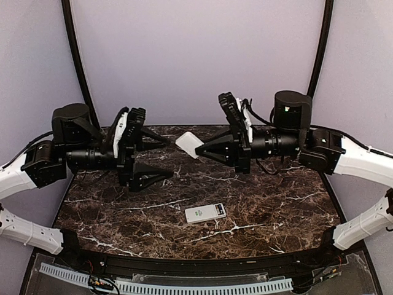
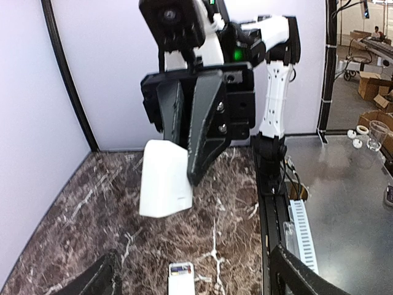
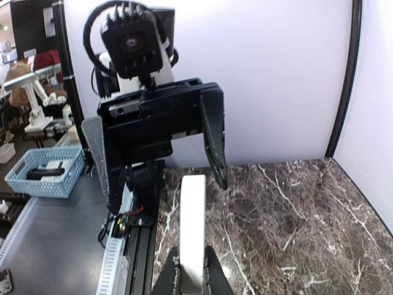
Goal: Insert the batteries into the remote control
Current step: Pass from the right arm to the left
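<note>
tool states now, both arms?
Left tool: open, empty.
Right tool: closed, holding a flat white piece.

Bright, soft light fills every view, and shadows are faint. The dark marble table (image 1: 264,203) shines a little. The white piece (image 2: 164,178) looks washed out (almost glowing). Both wrist views bend at the edges, and things very close to the lens look blurry.

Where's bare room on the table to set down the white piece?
Bare marble lies right of the remote control up to the right edge of the table, and left of it to the left edge. The back middle is crowded: the open left gripper faces the right gripper holding the white piece.
</note>
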`<move>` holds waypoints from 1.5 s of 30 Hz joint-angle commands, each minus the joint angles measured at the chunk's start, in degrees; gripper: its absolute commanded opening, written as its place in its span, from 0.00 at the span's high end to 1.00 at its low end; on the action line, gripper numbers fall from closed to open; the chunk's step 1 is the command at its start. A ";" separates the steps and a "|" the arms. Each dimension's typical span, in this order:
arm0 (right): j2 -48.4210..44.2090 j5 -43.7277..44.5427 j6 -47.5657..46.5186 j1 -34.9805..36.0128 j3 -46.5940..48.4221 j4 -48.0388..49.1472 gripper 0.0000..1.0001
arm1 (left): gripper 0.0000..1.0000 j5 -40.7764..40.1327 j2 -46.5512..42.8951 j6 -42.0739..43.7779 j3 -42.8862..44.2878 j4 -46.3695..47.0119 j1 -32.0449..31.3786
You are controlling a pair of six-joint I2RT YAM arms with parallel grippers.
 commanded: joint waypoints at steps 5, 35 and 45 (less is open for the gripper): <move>-2.01 2.31 13.24 -0.27 -7.43 29.85 1.00 | 0.43 1.62 -2.93 -15.79 -7.86 31.04 0.75; -2.99 1.68 8.45 -0.09 -7.85 30.20 1.00 | 0.50 20.22 6.42 -27.29 -6.15 42.51 5.58; -3.25 1.68 8.47 -0.21 -8.52 29.20 1.00 | 0.39 19.58 6.39 -26.23 -5.56 42.04 5.58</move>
